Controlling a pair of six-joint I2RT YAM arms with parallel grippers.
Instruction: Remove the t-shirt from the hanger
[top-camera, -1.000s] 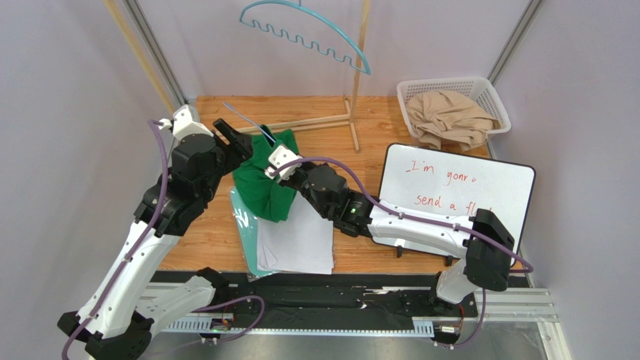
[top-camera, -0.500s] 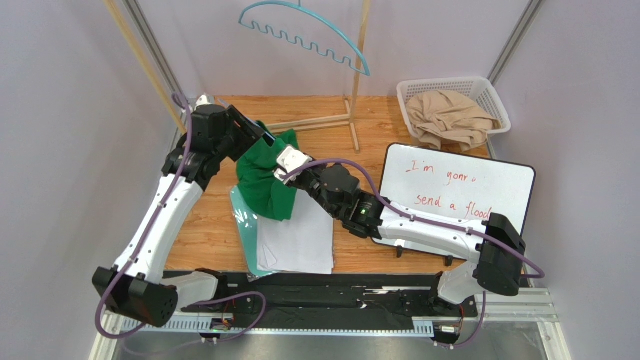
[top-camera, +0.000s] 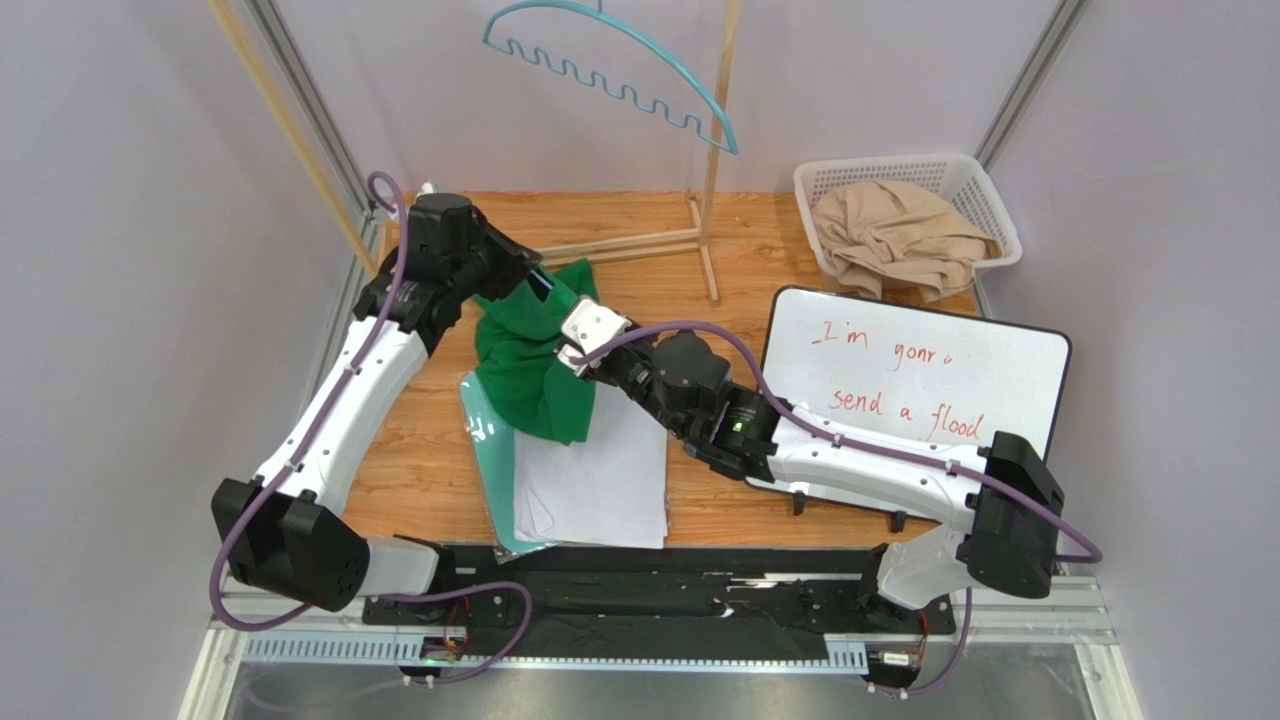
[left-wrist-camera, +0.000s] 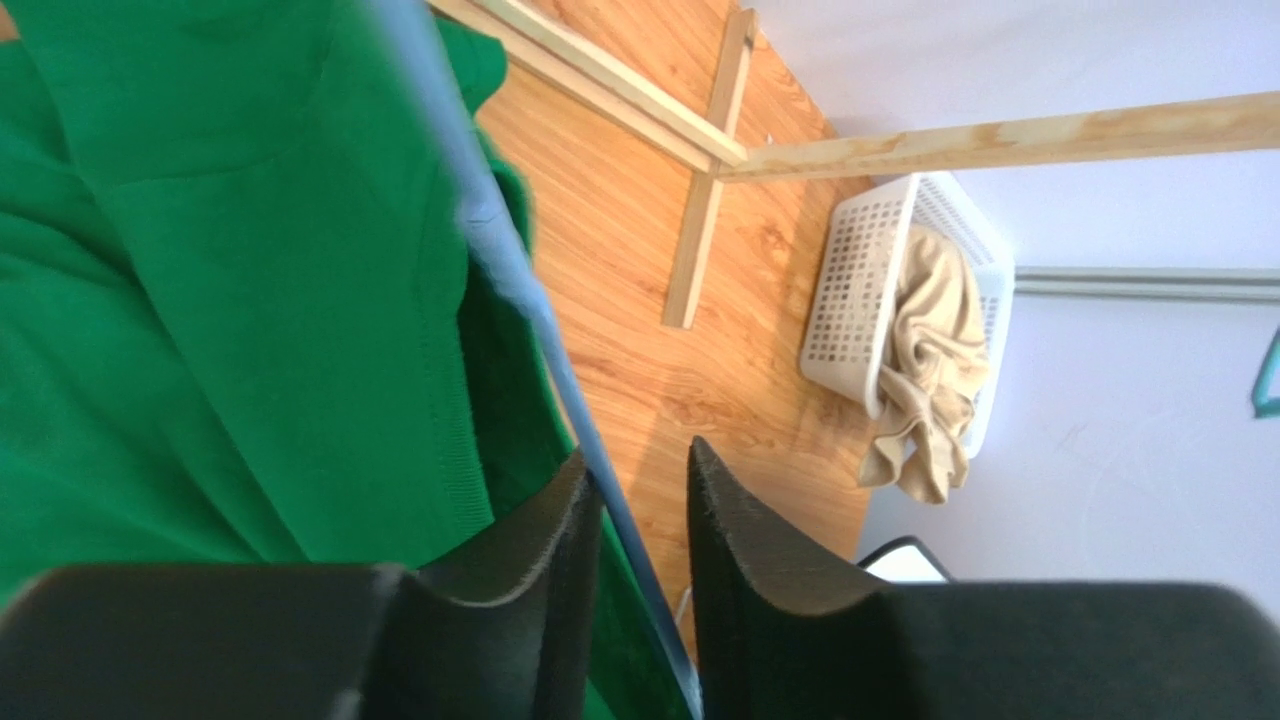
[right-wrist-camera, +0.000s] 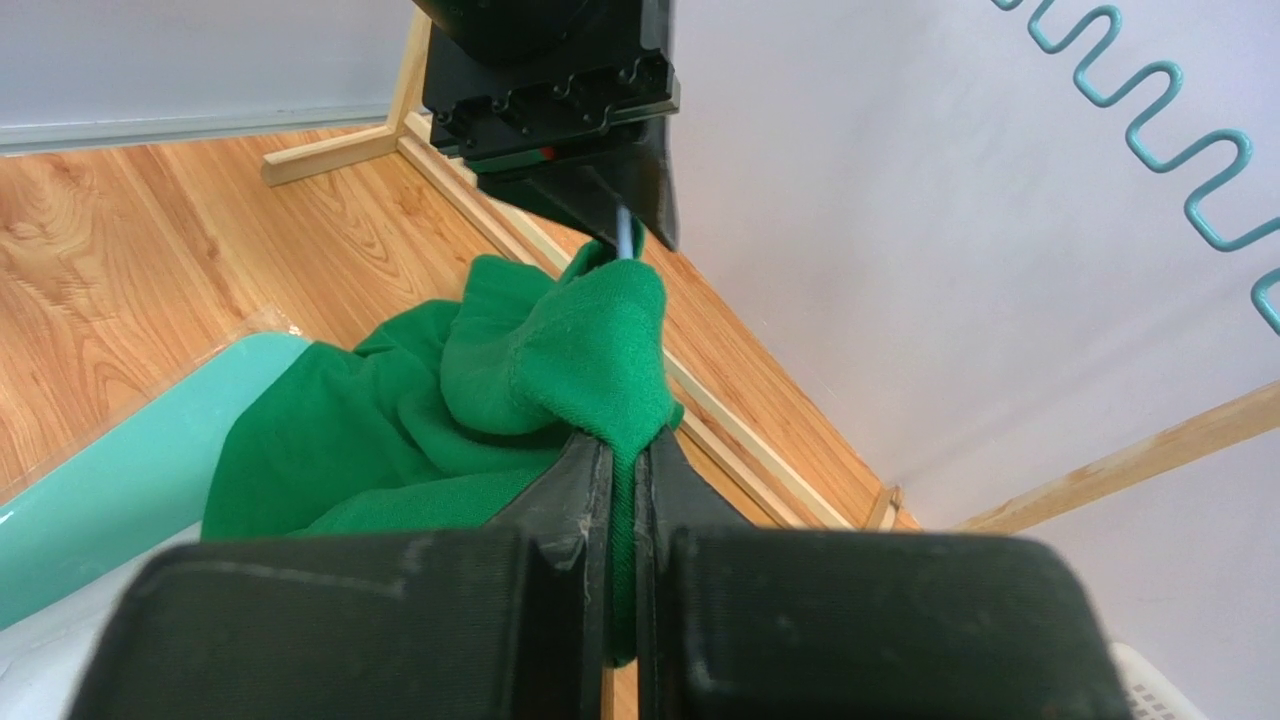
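Broadly, everything sits on a table (top-camera: 751, 248) of warm wood-grain planks, and the biggest flat thing on it is a glossy whiteboard (top-camera: 917, 375) with rounded corners and red handwriting, off to my right. Nearer the middle lies a stack of plain white sheets (top-camera: 594, 480) on a translucent teal plastic sleeve (top-camera: 484, 435). The t-shirt (top-camera: 526, 353), a soft, matte green knit, is bunched into thick folds, with its lower part draped over the far edge of those sheets. At the far right corner stands a white lattice basket (top-camera: 995, 203) holding a crumpled beige cloth (top-camera: 899, 233). A slim wooden rack post (top-camera: 720, 150) rises at the back. The hanger (left-wrist-camera: 496, 255), a thin, smooth blue rod, runs along the green cloth. My right gripper (right-wrist-camera: 624, 446) has its dark, grainy pads pressed together on a raised ridge of the t-shirt. My left gripper (left-wrist-camera: 639, 458) straddles the blue rod with a narrow gap between its pads; whether they pinch the rod I cannot tell.
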